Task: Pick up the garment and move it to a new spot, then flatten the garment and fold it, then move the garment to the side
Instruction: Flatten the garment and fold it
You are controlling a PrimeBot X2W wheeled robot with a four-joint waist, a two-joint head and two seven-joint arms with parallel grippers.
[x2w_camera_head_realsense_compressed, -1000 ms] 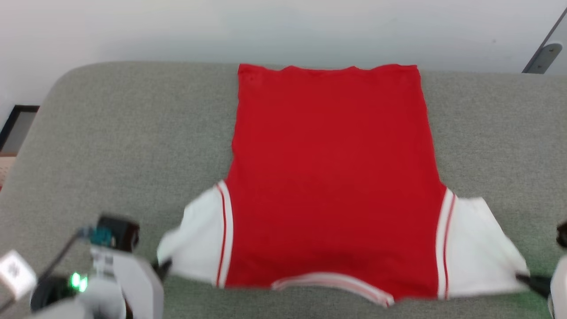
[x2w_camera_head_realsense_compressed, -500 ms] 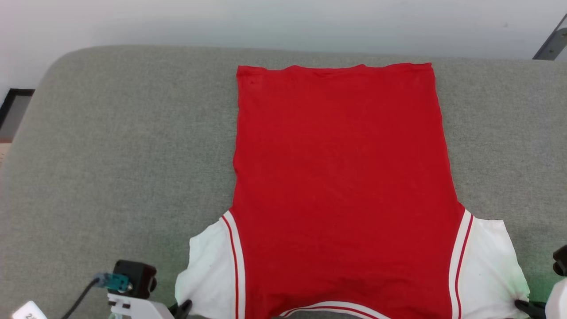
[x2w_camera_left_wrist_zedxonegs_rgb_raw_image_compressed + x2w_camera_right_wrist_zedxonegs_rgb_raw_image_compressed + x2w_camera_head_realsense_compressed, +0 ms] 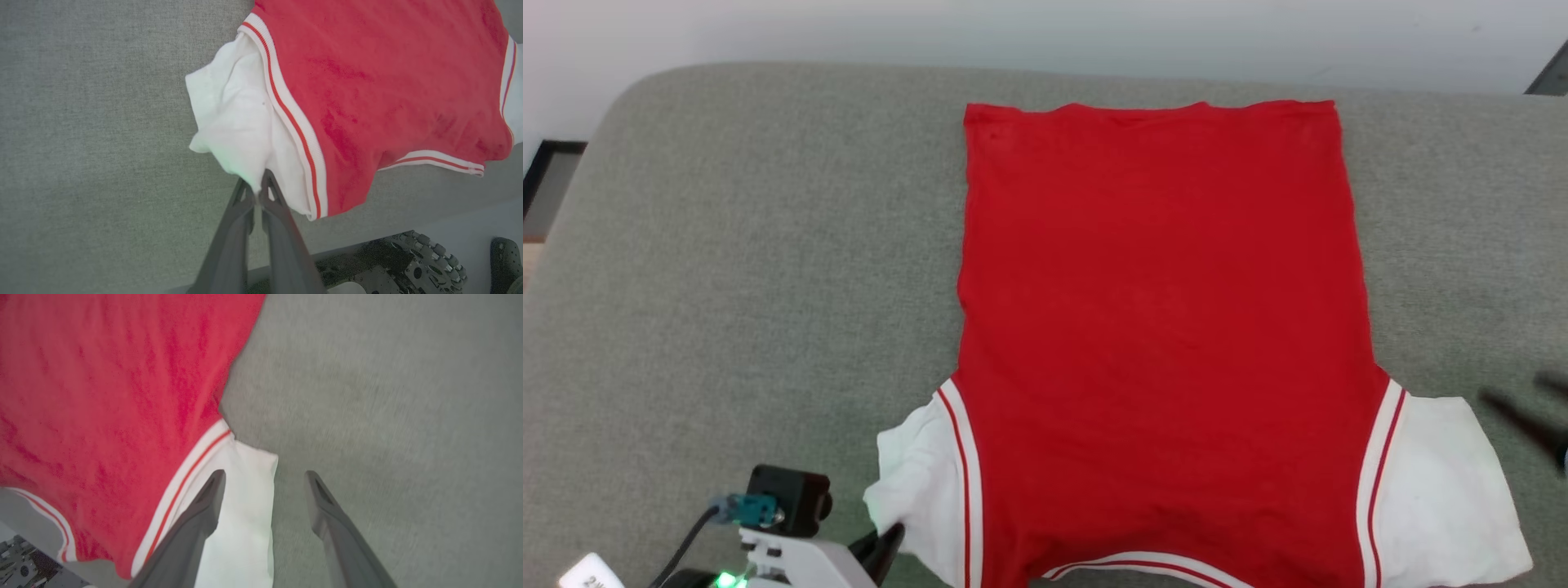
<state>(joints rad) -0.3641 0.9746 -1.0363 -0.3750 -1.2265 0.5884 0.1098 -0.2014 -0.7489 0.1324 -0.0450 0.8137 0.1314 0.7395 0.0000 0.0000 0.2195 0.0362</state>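
Garment [image 3: 1160,327] soft matt knit; upholstery [image 3: 768,245] coarse matt weave.

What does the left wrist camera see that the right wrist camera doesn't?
Left wrist camera: the left gripper, its jaws pinched shut on the edge of a bunched white sleeve.

Right wrist camera: the right gripper, its jaws wide apart and holding nothing. One jaw is over a flat white sleeve and the other is over bare cushion.

Both: the red shirt with its striped trim, lying on the grey cushion.
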